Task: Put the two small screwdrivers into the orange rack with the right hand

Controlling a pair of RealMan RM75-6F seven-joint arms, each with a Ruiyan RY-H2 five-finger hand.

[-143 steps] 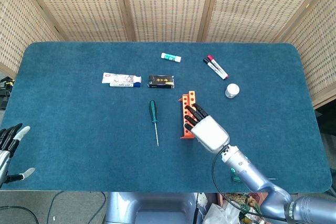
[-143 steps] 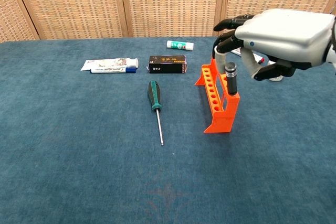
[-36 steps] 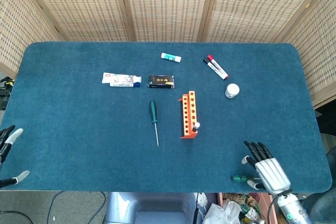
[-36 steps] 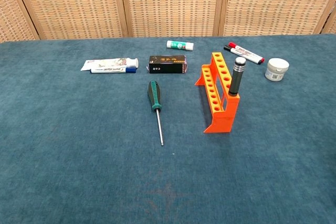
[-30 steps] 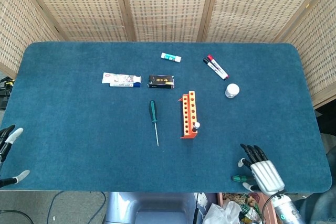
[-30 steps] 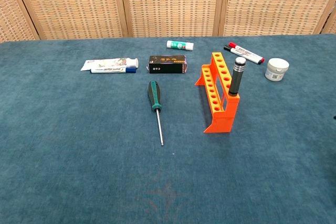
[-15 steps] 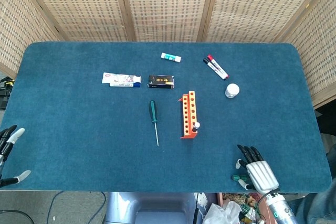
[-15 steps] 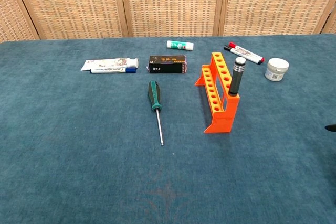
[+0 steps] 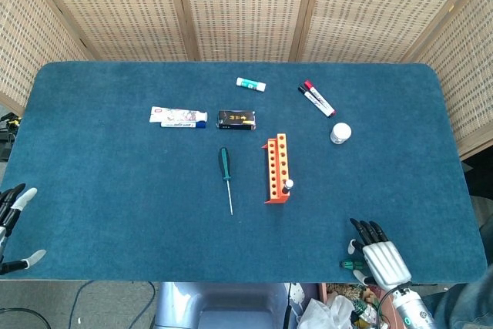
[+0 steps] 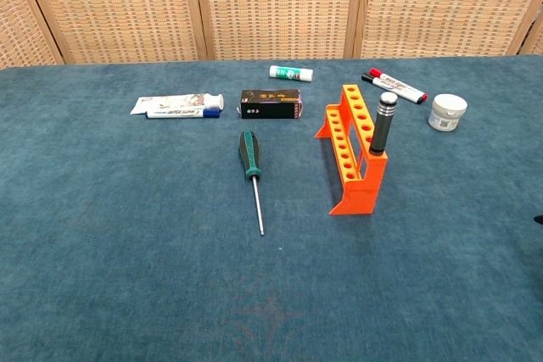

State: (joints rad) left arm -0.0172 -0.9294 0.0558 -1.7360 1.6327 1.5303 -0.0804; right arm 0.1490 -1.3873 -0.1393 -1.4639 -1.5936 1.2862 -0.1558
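The orange rack stands mid-bench with one black-handled screwdriver upright in its near end. The green-handled screwdriver lies flat just left of the rack. The right robot hand hovers at the bench's near right edge, fingers spread, holding nothing. The left robot hand is spread at the left edge.

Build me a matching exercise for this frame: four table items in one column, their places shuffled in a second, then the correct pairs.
Items:
1. green-handled screwdriver
2. black-handled screwdriver
3. white jar
4. toothpaste tube

Places:
A. standing upright in the orange rack
B. lying flat, left of the rack
C. far left of the row of items
D. right of the rack, near the markers

Pairs: 1-B, 2-A, 3-D, 4-C
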